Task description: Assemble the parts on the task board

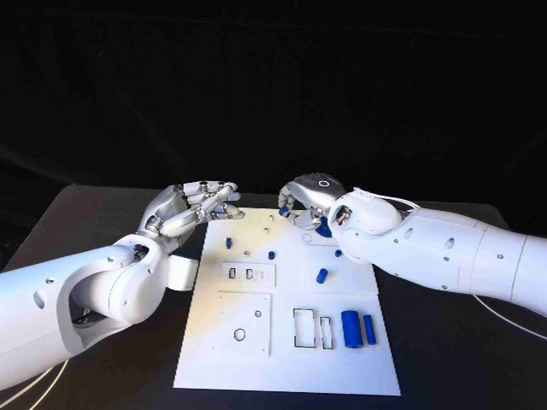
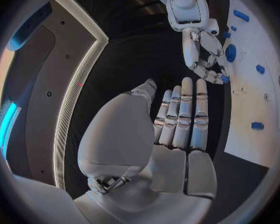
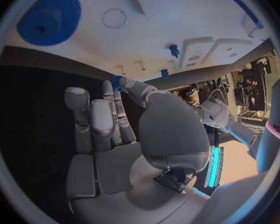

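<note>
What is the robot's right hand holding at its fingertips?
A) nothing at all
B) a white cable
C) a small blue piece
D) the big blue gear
C: the right hand pinches a small blue piece between fingertips above the board's far edge, while the gear lies on the board.

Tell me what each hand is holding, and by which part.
The right hand pinches a small blue part at its fingertips; which part of it is pinched cannot be told. The left hand holds nothing.

Left robot hand (image 2: pixel 177 122) flat, fingers together, empty; right robot hand (image 2: pixel 205 55) pinching small blue part (image 2: pixel 224 78) over task board (image 2: pixel 255 104).
</note>
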You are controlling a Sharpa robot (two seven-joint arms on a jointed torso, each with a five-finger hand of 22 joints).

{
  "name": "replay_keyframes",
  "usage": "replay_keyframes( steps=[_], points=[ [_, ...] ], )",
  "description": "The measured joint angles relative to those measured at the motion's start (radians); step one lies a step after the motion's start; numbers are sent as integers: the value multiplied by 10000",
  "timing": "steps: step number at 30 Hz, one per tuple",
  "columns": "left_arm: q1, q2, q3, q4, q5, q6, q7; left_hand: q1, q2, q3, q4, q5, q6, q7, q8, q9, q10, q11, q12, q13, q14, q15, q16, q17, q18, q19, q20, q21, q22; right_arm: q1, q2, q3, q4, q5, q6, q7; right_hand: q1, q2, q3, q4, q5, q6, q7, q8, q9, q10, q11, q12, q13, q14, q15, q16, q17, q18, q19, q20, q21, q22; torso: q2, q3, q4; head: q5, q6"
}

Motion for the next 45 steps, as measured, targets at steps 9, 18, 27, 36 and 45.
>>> replay_keyframes(
  steps=[9, 18, 27, 36, 45],
  points=[
    [0, 90, 0, -26, 6, 12, -3, 0, 0, 0, 0, 0, 0, 0, 0, 0, 0, 0, 0, 0, 0, 0, 0, -1, 0, 0, 0, 0, 1, 1, 384, 7, -454, 140, -69, 10, -78, -79, 20, 64, -1, -13, 9, 0, 1, 3, 4, 0, -16, 0, 0, 59, 39, 2, 36, 36, 59, 70, 81, -57, 99, -41, 59],
    [0, 111, 0, -38, 11, 17, -8, 0, 0, 27, -28, 0, 0, 0, 0, 0, 1, 0, 0, 0, -35, 35, 0, 19, 1, 0, 0, 0, -11, -23, 496, 7, -582, 241, -51, 25, -78, -79, -8, 92, -4, -29, -4, -9, 51, 5, 7, -1, -16, 0, 1, 58, 38, 2, 35, 36, 59, 70, 175, -93, 138, -80, 66],
    [3, 116, 5, -29, 13, 19, -12, 0, 0, 27, -28, 0, 0, 0, 0, 0, 1, -1, 0, 0, -35, 35, 0, 18, 1, 0, 0, 0, -11, -34, 491, 26, -597, 304, -45, 25, -78, -79, -8, 92, -12, -53, 11, 14, 66, 5, 8, -1, -26, 0, 1, 58, 37, 2, 35, 36, 59, 69, 221, -94, 156, -89, 26],
    [3, 121, 7, -48, 15, 21, -17, 0, 0, 27, -28, 0, 0, 0, 0, -1, 1, -1, 0, 0, -35, 35, 0, 17, 1, 0, 0, 0, -11, -77, 471, 11, -446, 329, -15, 33, -131, -132, 7, 106, -24, -83, 12, 20, 290, 5, 8, -1, -26, 0, 1, 57, 27, 3, 35, 36, 59, 84, 223, -93, 145, -68, -16],
    [4, 122, 8, -84, 15, 22, -32, 0, 0, 56, -56, 0, 0, 0, 0, -1, 1, -1, -51, 0, -72, -2, 0, 42, 0, 0, 0, 0, -10, -90, 399, 19, -367, 349, -16, 33, -130, -133, 20, 120, -24, -117, 12, 19, 352, 5, 8, -1, -25, 0, 1, 57, 27, 2, 34, 36, 59, 83, 220, -94, 135, -59, -47]
  ],
)
